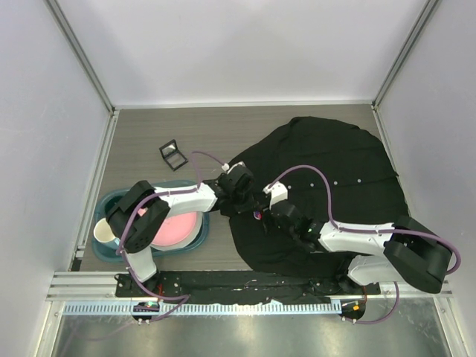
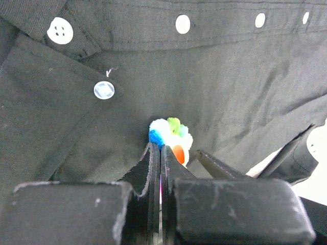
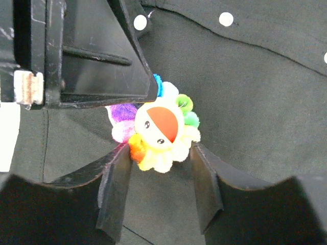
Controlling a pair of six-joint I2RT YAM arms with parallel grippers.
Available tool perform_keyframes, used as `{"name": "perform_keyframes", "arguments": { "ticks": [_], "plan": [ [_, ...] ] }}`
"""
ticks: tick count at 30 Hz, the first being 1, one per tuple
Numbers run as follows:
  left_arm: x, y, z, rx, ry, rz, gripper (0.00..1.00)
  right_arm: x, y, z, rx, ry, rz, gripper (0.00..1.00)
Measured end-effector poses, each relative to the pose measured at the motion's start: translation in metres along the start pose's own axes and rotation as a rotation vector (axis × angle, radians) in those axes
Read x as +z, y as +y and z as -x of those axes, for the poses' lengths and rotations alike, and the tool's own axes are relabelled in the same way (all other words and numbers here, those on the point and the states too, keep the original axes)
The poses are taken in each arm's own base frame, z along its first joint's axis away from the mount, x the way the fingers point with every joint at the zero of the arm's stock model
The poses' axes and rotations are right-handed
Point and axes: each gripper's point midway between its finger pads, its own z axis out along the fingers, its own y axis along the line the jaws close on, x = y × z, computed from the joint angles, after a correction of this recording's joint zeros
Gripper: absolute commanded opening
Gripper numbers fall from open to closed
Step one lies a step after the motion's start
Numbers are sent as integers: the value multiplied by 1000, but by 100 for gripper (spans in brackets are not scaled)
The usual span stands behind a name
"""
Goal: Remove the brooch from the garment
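Pressed fully together on the left gripper (image 2: 160, 149), tips set against the lower blue-and-white edge of the brooch (image 2: 171, 135); cannot tell about any petal or fold of cloth nipped between them. Spread apart on the right gripper (image 3: 161, 153), one finger (image 3: 120, 178) touching the orange petal and the other just at the yellow rim opposite, flanking the brooch on both sides without clamping it. In the right wrist view, shows the left gripper as a dark wedge reaching in from the upper left, its tip at the blue petal. Lies face up against the black shirt (image 1: 335, 163), below the row of white buttons (image 2: 182, 24), with a red-and-white centre bearing two small dots and fuzzy petals in purple, orange, yellow, green and blue. Seen from above, sits near the shirt's left edge, between the two wrists, with the shirt spread over the right half of the grey table (image 1: 149, 126). Well apart to the left, shows a teal tray (image 1: 119, 204) with a pink plate (image 1: 175, 227) and a white cup (image 1: 104, 233), and farther back a small black frame (image 1: 172, 155).
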Motion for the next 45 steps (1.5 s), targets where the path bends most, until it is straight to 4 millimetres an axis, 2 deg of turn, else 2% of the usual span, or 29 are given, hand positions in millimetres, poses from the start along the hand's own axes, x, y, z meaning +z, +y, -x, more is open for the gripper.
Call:
{"name": "perform_keyframes", "arguments": {
  "ticks": [5, 11, 18, 24, 29, 32, 38, 45],
  "plan": [
    [-3, -1, -3, -3, 8, 3, 0, 0, 9, 3, -5, -4, 51, 65],
    [-22, -13, -4, 81, -35, -11, 7, -10, 20, 21, 41, -73, 115, 65],
    [-40, -33, 10, 238, -112, 28, 11, -17, 9, 29, 187, -87, 81, 64],
    [-41, -41, 3, 345, -124, 83, 12, -42, 1, 40, 380, -124, 83, 64],
    [-32, -36, -8, 420, -117, 149, 17, -67, -10, 47, 492, -167, 65, 61],
    [-28, -35, -13, 458, -115, 180, 19, -74, -25, 39, 558, -159, -5, 59],
    [-22, -38, -26, 489, -101, 189, 27, -79, -58, 5, 602, -81, -199, 58],
    [-20, -51, -33, 489, -92, 133, 39, -87, -70, 1, 613, -92, -251, 58]
  ]
}}
